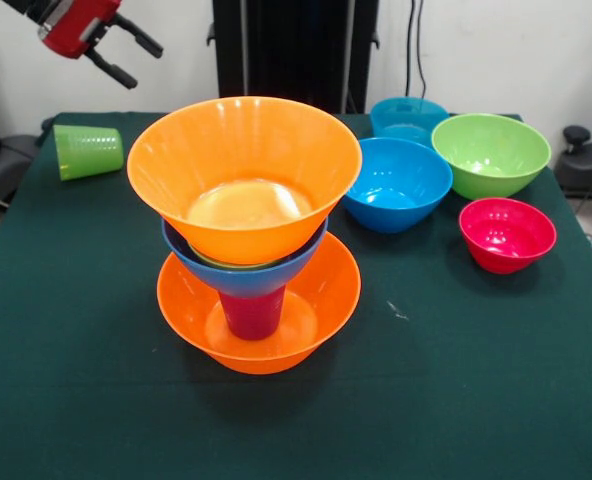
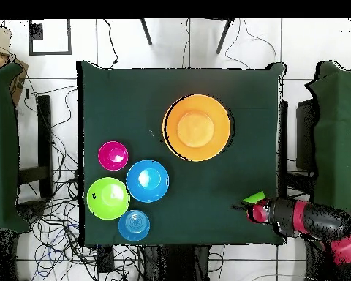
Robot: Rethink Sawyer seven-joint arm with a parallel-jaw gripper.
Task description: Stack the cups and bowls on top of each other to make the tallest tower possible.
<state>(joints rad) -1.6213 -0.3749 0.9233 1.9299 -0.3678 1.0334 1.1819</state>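
Gripper (image 1: 126,48) open — above green cup (image 1: 88,151).

Bright, even light from above. Soft shadow pools under the tower (image 1: 256,240), well away from the gripper (image 1: 126,55). Glare streaks the orange bowls' (image 1: 244,170) glossy insides.

My table (image 1: 496,400) wears dark green cloth; white wall (image 1: 496,50) behind it, cables (image 2: 58,219) across the pale tiled floor (image 2: 61,110).

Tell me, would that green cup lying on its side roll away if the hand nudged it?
Probably yes. The green cup lies on its side near the table edge, so a nudge would likely roll it, curving because it tapers. It looks like thin plastic, so probably light and easily shoved. The open hand hovers above it.
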